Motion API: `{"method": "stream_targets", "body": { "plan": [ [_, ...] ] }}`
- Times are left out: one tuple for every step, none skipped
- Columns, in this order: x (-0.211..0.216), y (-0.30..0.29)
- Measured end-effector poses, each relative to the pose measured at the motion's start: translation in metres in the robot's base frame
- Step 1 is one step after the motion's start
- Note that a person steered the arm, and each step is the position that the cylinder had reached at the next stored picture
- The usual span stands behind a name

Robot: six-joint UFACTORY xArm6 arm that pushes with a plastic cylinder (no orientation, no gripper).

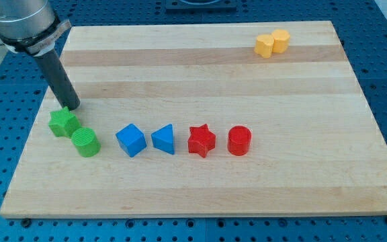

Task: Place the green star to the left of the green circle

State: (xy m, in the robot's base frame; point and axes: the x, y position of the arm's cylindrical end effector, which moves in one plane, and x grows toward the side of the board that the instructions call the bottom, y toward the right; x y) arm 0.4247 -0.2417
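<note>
With no fingers to open or close and nothing held, my tip (73, 106) is set against the far side of the green star (63, 122), which is found touching, left and slightly beyond, the green circle (85, 142), apparently for nudging.

I can read no text, label, brand, number or sign anywhere here. The pale wooden counter (200, 181) carries only its grain, the coloured blocks have plain faces without any marking, and my dark rod and the grey metal part above it show no writing either. The blue perforated surface around is also unmarked.
</note>
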Motion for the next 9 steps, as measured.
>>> {"method": "stream_targets", "body": {
  "plan": [
    [0.003, 0.008],
    [0.009, 0.008],
    [0.02, 0.008],
    [0.029, 0.008],
    [0.035, 0.008],
    [0.041, 0.008],
    [0.047, 0.008],
    [0.047, 0.008],
    [0.047, 0.008]
  ]
}}
